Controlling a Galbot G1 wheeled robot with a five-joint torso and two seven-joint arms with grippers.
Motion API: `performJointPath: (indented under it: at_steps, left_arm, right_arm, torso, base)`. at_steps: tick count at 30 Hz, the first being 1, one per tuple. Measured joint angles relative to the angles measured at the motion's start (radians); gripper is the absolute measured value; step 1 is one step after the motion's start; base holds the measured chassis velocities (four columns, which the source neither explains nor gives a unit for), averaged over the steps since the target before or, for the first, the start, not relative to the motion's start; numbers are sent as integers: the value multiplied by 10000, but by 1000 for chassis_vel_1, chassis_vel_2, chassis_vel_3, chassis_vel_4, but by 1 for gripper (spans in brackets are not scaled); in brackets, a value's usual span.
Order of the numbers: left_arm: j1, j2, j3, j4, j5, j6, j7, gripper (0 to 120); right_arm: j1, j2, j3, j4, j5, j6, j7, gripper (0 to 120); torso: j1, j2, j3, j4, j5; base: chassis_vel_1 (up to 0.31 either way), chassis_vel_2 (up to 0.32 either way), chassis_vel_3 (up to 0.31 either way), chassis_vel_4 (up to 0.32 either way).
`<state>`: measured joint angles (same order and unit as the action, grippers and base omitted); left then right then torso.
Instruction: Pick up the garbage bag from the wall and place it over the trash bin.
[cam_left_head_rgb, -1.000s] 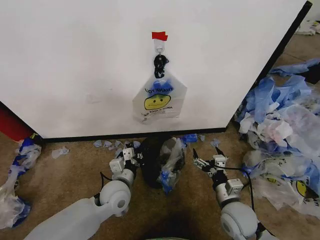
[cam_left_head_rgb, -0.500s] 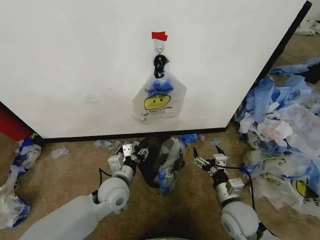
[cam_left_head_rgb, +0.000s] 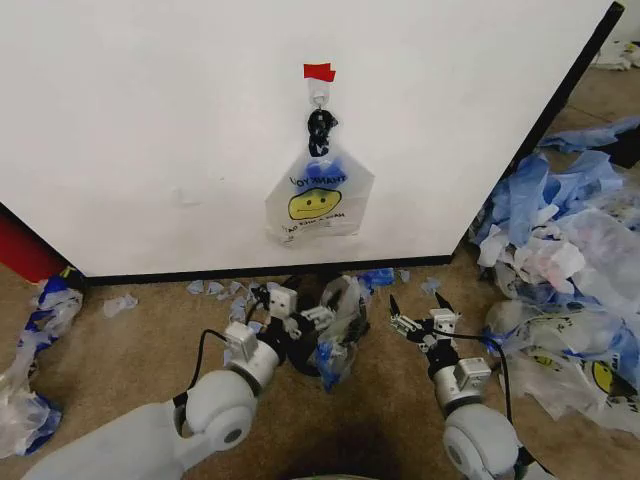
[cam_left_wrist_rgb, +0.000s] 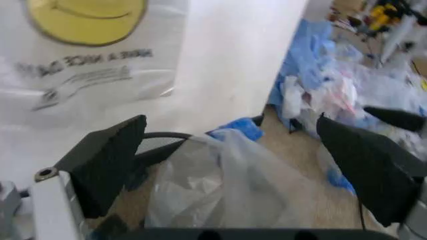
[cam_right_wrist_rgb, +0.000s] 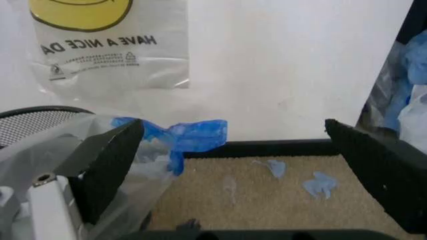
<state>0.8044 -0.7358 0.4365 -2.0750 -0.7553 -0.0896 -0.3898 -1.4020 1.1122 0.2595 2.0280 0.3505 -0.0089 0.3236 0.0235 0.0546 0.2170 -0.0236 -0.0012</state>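
The garbage bag (cam_left_head_rgb: 318, 200), translucent with a yellow smiley, hangs by its black knotted top from a hook under red tape (cam_left_head_rgb: 319, 72) on the white wall (cam_left_head_rgb: 150, 130). Below it on the carpet stands the black mesh trash bin (cam_left_head_rgb: 300, 350), with another translucent bag (cam_left_head_rgb: 342, 312) draped over its right side. My left gripper (cam_left_head_rgb: 300, 308) is open just above the bin's rim, well below the hanging bag. My right gripper (cam_left_head_rgb: 416, 305) is open to the right of the bin, over bare carpet. The wrist views show the hanging bag (cam_left_wrist_rgb: 87, 50) (cam_right_wrist_rgb: 110, 45) beyond the open fingers.
A large heap of blue and clear plastic bags (cam_left_head_rgb: 570, 250) covers the floor on the right. Small blue scraps (cam_left_head_rgb: 215, 288) lie along the wall's black base trim. A red object (cam_left_head_rgb: 25, 250) and more bags (cam_left_head_rgb: 30, 390) sit at the left.
My left gripper has swung right and forward, from the bin's left side to above its rim. The right gripper has barely moved. The bag still hangs on the hook.
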Motion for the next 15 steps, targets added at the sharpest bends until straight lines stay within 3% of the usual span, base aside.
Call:
performJointPath:
  at_steps: [15]
  left_arm:
    - [-366,-212,842,-161,740,897,-50,100]
  right_arm:
    - [-59,251,110,-11,195,-65,105,100]
  torso:
    - [0,0,0,1,1]
  base:
    - [0,0,0,0]
